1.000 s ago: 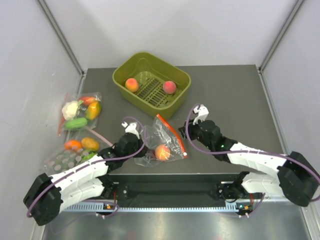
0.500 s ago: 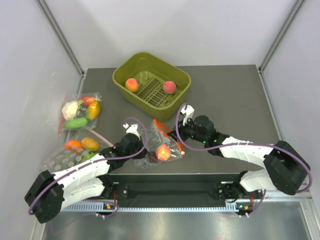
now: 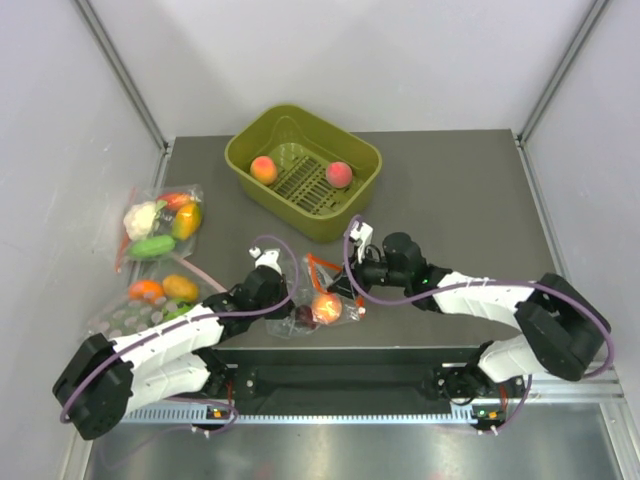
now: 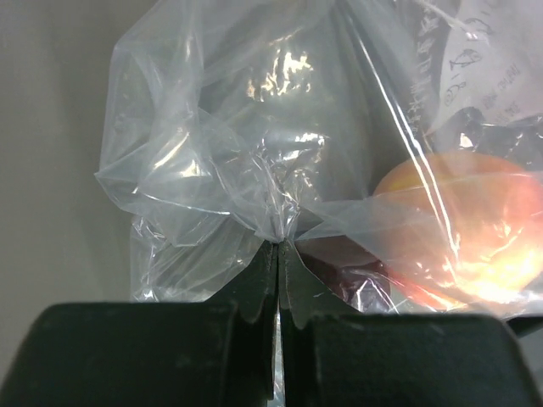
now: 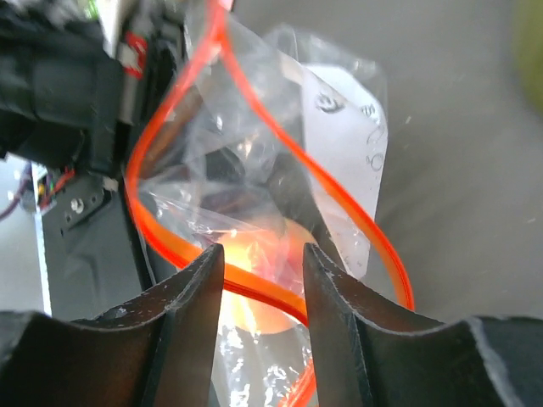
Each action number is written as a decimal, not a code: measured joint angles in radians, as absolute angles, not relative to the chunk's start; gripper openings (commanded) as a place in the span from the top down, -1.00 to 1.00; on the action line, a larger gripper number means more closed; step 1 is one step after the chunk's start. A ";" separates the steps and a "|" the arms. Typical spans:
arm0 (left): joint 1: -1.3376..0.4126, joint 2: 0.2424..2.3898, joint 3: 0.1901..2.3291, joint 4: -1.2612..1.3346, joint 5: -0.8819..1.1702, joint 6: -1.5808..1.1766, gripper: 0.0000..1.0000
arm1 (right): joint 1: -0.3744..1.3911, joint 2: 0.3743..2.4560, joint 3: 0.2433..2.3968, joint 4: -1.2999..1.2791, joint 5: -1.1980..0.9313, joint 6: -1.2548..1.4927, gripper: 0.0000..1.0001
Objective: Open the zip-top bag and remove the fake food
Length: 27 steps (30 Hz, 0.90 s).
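Pinched shut, my left pincer (image 4: 277, 248) grips a fold of the zip-top bag (image 4: 204, 153). Right pincer (image 5: 261, 270) stands partly open at the bag's gaping mouth, holding nothing. One peach (image 4: 475, 220) lies inside the bag on the table (image 3: 470, 200).

Overhead camera looks down; both wrist cameras closely face the zip-top bag (image 3: 312, 288).

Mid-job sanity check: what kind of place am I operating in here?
Probably a robotics lab test cell, not a kitchen: plain white walls enclose a grey table, two arms are bolted at its near edge, and the goods are fake food, peaches in a green basket and bagged vegetables.
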<state>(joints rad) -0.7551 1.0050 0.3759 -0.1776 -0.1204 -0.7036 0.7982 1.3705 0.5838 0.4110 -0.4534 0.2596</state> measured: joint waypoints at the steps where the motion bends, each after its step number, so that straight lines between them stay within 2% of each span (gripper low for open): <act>1: -0.755 1.009 0.377 -0.179 -0.120 -0.702 0.97 | 0.798 1.390 0.586 0.410 -0.464 0.256 0.14; 12: -0.755 1.019 0.380 -0.188 -0.126 -0.671 1.00 | 0.798 1.547 0.719 0.360 -0.490 0.246 0.02; 21: -0.755 1.018 0.380 -0.187 -0.128 -0.649 1.00 | 0.785 1.599 0.847 0.255 -0.385 0.255 0.03; 27: -0.755 1.016 0.380 -0.189 -0.128 -0.640 1.00 | 0.784 1.664 0.853 0.225 -0.373 0.265 0.04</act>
<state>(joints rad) -0.7551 1.0157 0.3798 -0.1890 -0.1284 -0.6395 0.7841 1.6638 0.8532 0.2249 -0.3733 0.2646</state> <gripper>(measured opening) 0.011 0.483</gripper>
